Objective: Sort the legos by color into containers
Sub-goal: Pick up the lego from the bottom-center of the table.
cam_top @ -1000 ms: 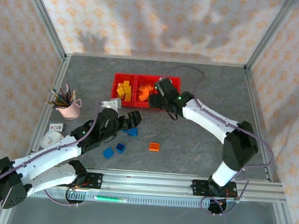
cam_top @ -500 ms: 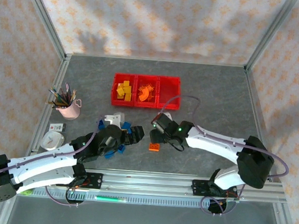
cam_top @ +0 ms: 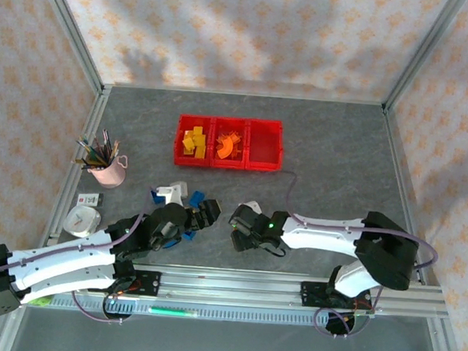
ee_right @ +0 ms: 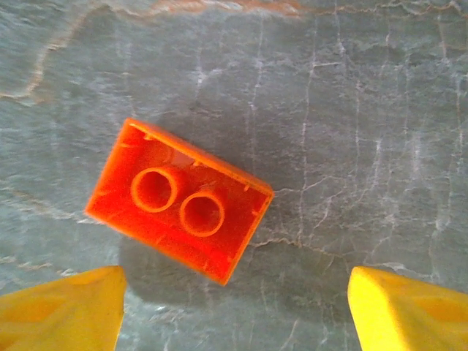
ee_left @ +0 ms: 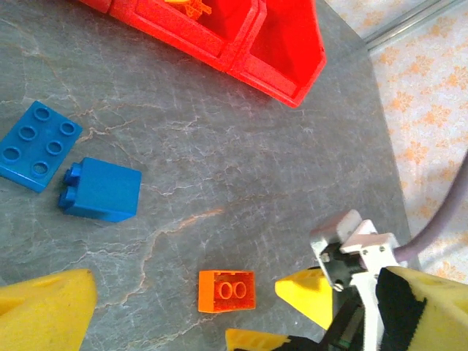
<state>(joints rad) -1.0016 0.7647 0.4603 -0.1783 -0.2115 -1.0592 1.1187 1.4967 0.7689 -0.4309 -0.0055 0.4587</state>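
Note:
An orange lego (ee_right: 179, 208) lies upside down on the grey table. My right gripper (ee_right: 234, 303) hovers just over it, open, its yellow fingertips wide on either side and not touching. From the left wrist view the same orange lego (ee_left: 227, 290) sits beside the right gripper's yellow fingers (ee_left: 314, 296). My left gripper (cam_top: 203, 213) is wide open and empty, close to the right gripper (cam_top: 240, 226). A flat blue lego (ee_left: 38, 144) and a blue block (ee_left: 101, 190) lie to its left. The red containers (cam_top: 264, 163) hold yellow legos (cam_top: 192, 139) and orange legos (cam_top: 228, 144).
A pink pencil cup (cam_top: 107, 169) stands at the left, with a round white object (cam_top: 78, 220) nearer the table's edge. A metal rail (cam_top: 290, 285) runs along the near edge. The two grippers are close together at the table's front middle.
The right arm swung from the containers down to the orange lego near the front. The left arm drew back toward the near edge, staying open.

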